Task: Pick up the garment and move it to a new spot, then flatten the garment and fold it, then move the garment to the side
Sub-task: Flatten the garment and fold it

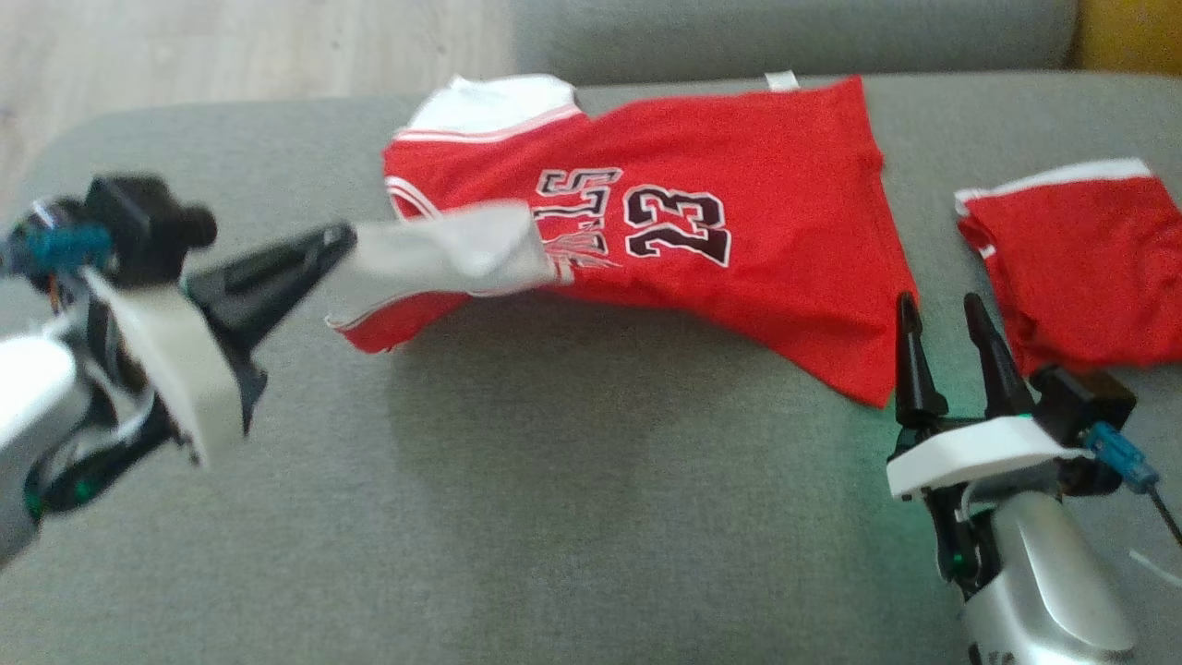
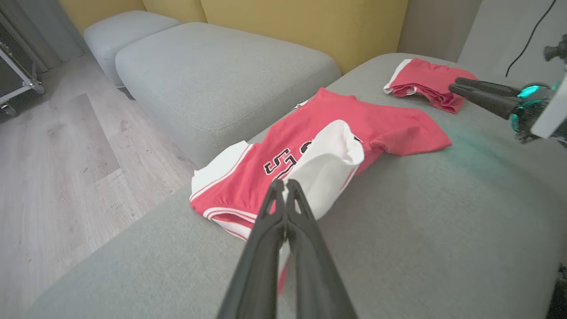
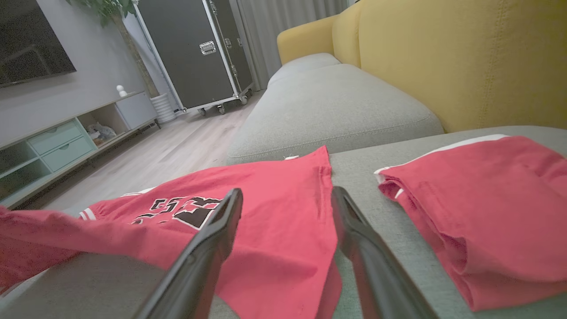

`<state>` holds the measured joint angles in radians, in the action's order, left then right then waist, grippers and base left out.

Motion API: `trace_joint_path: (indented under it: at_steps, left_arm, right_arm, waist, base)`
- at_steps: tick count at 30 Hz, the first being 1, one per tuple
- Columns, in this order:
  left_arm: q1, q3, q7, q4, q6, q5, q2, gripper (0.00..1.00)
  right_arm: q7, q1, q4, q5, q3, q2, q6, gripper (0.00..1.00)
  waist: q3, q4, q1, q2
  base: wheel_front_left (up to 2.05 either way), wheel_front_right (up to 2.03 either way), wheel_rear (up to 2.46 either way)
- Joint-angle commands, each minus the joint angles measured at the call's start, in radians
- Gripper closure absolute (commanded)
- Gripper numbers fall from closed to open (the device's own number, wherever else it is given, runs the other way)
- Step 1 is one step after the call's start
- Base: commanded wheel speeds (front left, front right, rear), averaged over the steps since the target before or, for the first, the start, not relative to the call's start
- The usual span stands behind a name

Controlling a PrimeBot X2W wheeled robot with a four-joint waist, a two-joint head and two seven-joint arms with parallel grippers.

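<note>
The jaws of the left gripper (image 1: 343,240) are seen shut on a white fold of the red jersey (image 1: 739,231) in the head view, with that side raised off the grey cushion (image 1: 554,508). Those of the right gripper (image 1: 937,309) are spread wide and empty, just beside the hem corner. In the left wrist view, the pinched cloth is draped over the lettering. In the right wrist view, the hem is seen just ahead and the folded shorts (image 3: 487,199) near. Flattening is judged the step in hand: the held side is best drawn outward, low and taut, with the hem pinned.

Jersey (image 1: 785,175): lettering (image 1: 679,223) partly covered by white fold (image 1: 452,254).
Shorts (image 1: 1080,268): cut off at head view's right edge.
Left gripper (image 1: 343,240): blurred.
</note>
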<state>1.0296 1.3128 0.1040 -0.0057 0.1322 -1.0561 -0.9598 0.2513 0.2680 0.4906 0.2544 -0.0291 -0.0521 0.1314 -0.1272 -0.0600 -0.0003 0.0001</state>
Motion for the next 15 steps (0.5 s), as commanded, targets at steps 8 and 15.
trace_joint_path:
  at_steps: [8, 15]
  left_arm:
    - [-0.140, -0.033, 0.079, -0.251, -0.002, 0.119, -0.097, 1.00]
    - [-0.312, -0.033, 0.198, -0.282, -0.002, 0.242, -0.102, 0.00]
  right_arm:
    - [0.010, -0.002, 0.020, 0.033, -0.033, 0.002, -0.001, 0.00]
    - [0.010, 0.003, 0.041, 0.040, -0.045, 0.002, -0.001, 0.00]
  waist:
    - [0.079, -0.057, 0.0003, -0.0001]
    - [0.094, -0.051, 0.0003, -0.0001]
  base:
    - [0.00, 0.00, 0.00]
    - [0.00, 0.00, 0.00]
